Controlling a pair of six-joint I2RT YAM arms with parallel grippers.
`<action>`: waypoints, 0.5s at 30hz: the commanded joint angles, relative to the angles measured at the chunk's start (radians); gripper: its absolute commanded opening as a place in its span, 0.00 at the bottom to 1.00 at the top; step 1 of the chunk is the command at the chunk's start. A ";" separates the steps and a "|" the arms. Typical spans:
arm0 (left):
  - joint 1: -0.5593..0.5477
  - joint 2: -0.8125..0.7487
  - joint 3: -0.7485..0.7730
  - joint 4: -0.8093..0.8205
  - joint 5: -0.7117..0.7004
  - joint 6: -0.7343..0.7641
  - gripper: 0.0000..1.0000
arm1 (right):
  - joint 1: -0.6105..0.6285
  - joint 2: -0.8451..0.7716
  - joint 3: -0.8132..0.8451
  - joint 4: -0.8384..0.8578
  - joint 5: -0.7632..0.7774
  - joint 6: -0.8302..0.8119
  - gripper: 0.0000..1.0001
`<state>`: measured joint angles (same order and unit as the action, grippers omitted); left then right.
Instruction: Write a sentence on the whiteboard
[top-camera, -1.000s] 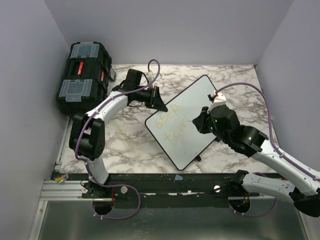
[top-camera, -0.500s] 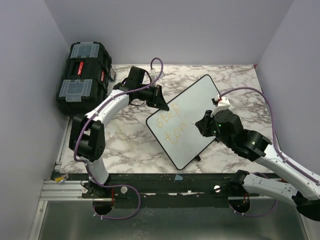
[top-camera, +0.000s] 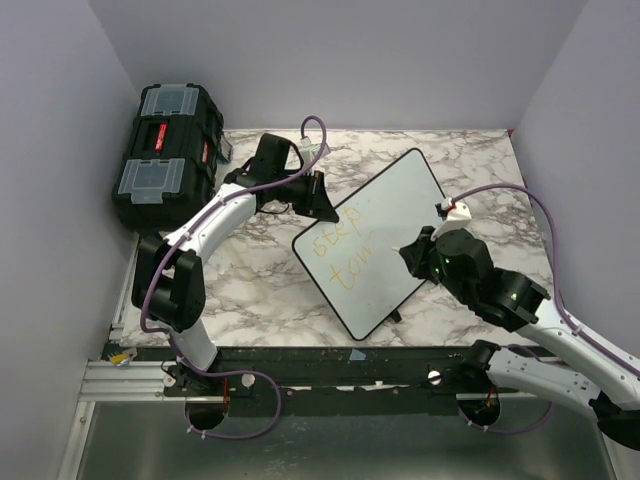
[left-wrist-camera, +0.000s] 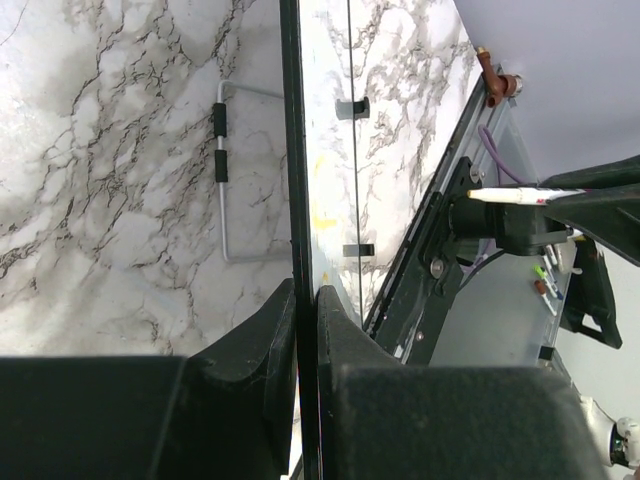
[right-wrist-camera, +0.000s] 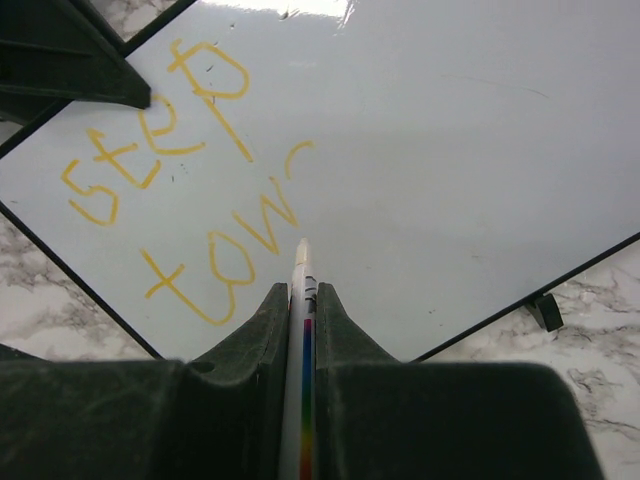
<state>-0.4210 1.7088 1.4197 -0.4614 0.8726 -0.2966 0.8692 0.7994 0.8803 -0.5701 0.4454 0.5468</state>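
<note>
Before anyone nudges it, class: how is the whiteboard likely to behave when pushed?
The whiteboard is probably stiff: its rim looks straight edge-on in the left wrist view. It seems light and apt to slide on the smooth table, which may be why the left gripper clamps its edge. Its small foot may let it rock slightly.
</note>
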 joint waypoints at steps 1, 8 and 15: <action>-0.005 -0.060 -0.012 0.064 -0.053 0.060 0.00 | 0.004 -0.015 -0.023 0.030 0.042 0.018 0.01; -0.018 -0.069 -0.014 0.050 -0.080 0.079 0.00 | 0.004 -0.010 -0.036 0.044 0.038 0.006 0.01; -0.026 -0.074 -0.003 0.036 -0.110 0.085 0.00 | 0.004 -0.012 -0.042 0.059 0.044 -0.015 0.01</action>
<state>-0.4362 1.6806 1.4094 -0.4625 0.8303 -0.2905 0.8696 0.7963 0.8581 -0.5415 0.4541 0.5468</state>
